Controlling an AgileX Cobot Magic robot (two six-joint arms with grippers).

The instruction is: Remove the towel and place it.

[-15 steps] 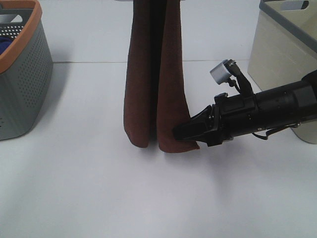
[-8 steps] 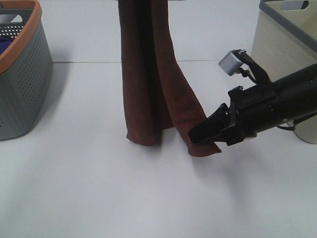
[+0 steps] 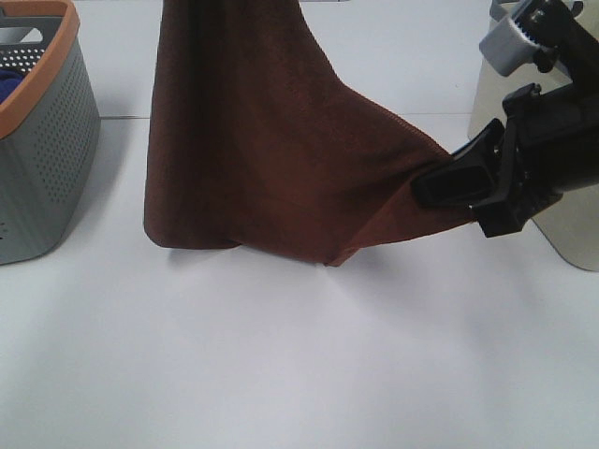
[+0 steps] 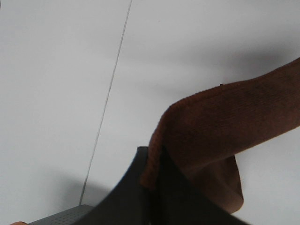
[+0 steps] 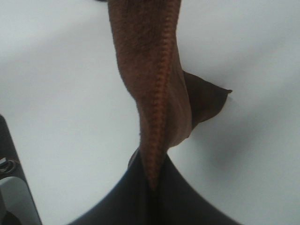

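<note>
The dark reddish-brown towel hangs from above the top edge of the exterior view and is spread wide, its lower edge clear of the white table. My right gripper is shut on the towel's lower right corner and holds it out to the right, above the table. The right wrist view shows the towel's hem running into the shut right gripper. My left gripper is shut on another edge of the towel; it is out of the exterior view. No white tag shows.
A grey perforated basket with an orange rim stands at the left with blue fabric inside. A beige bin with a grey rim stands at the right, just behind my right arm.
My right gripper has moved right and upward with the towel's corner, pulling the folded hanging towel open into a wide sheet. The towel's top has shifted left.
</note>
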